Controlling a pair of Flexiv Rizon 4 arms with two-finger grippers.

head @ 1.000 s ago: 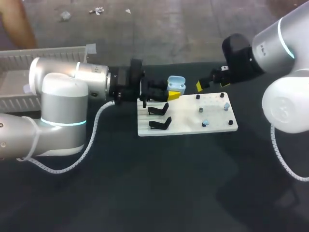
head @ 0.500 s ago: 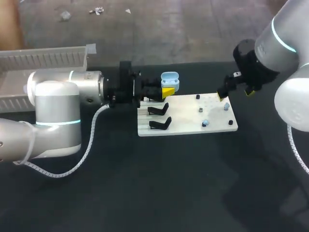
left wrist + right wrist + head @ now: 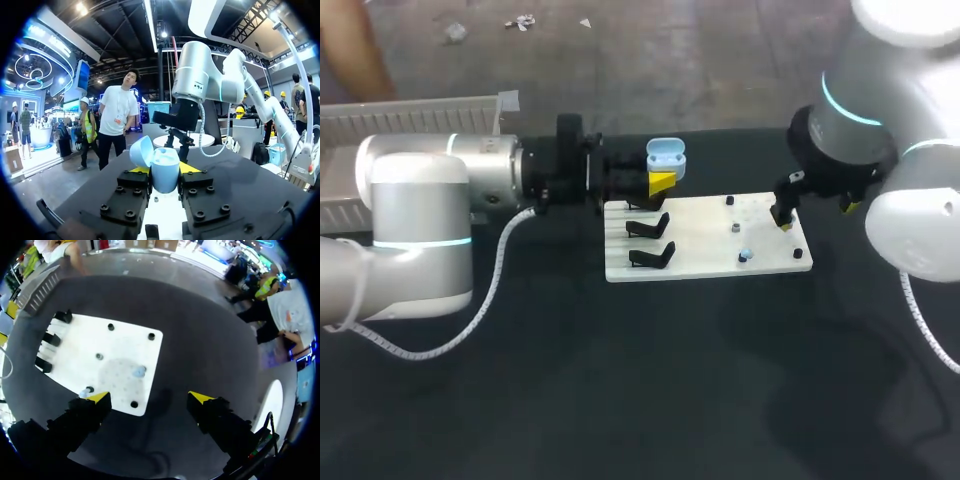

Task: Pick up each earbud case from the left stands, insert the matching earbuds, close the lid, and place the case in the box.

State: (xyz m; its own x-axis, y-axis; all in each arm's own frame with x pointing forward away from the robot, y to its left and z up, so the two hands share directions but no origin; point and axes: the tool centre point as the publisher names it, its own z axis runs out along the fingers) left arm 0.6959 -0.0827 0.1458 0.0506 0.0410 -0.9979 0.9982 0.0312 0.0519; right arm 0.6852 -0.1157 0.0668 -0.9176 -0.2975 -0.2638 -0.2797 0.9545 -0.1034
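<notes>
Case (image 3: 666, 158), light blue, lid open, clamped between the left gripper (image 3: 164, 172) fingers, above the counter (image 3: 670, 380) just off the white board's (image 3: 120, 345) edge. Right gripper (image 3: 149, 399) fingers wide apart, nothing between them, over the board's other end. Blue earbud (image 3: 138, 372) sits on the board just ahead of it.

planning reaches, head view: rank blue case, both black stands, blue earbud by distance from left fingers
1. blue case, between the left fingers
2. upper black stand, just beside them
3. lower black stand, at the board front
4. blue earbud, board's right part
</notes>
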